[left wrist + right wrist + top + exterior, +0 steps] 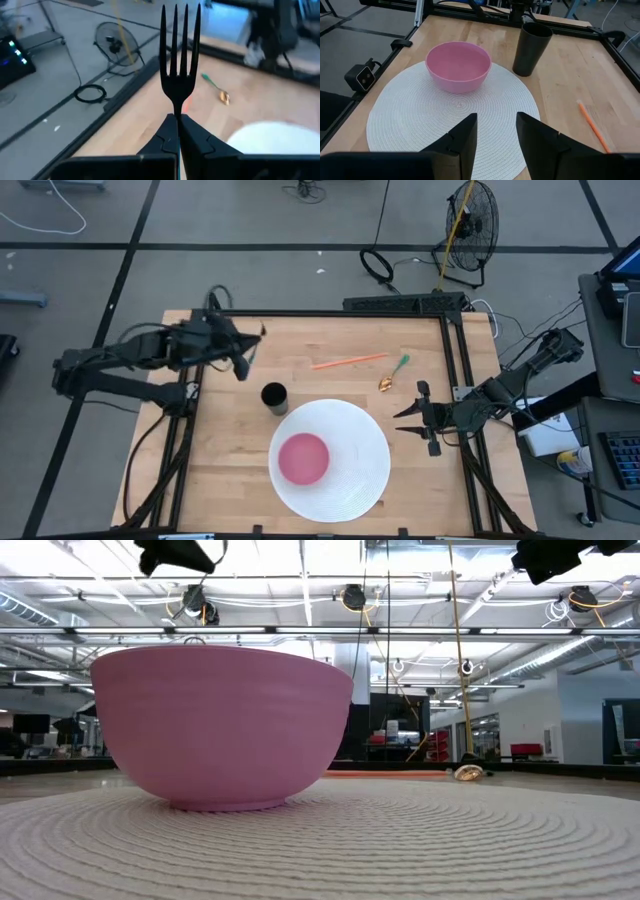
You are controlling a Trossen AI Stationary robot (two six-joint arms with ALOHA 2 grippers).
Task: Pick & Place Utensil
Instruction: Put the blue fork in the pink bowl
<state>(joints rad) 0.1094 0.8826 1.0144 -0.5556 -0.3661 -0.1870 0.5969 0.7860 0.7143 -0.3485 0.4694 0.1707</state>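
a: where is the fork [179, 65] now?

b: the left gripper [178, 131] has it. its two fingers are squeezed tight on the thin handle, and the prongs stick out past them. it is up in the air over the far left part of the table [330, 340].

a: and the other arm?

b: the right gripper [495, 131] waits at the right edge of the table. its fingers are partly apart and nothing is between them.

a: what could go wrong?

b: i think the fork could slip. the fingers only pinch the handle up near the prongs, so the long part may swing or twist if the arm moves fast.

a: where might it go?

b: maybe into the black cup [274, 397], which stands near the left gripper, just beside the far left edge of the white mat [360, 480]. the cup is tall and narrow. if the fork comes down a bit to the side, it may hit the rim and tip the cup over.

a: anything else in the way?

b: the pink bowl [302, 458] sits on the mat, close to the cup. a wide swing could bump it. the orange stick [349, 362] and the spoon [391, 375] lie on the far side of the mat, well apart from the fork, so i do not think they matter.
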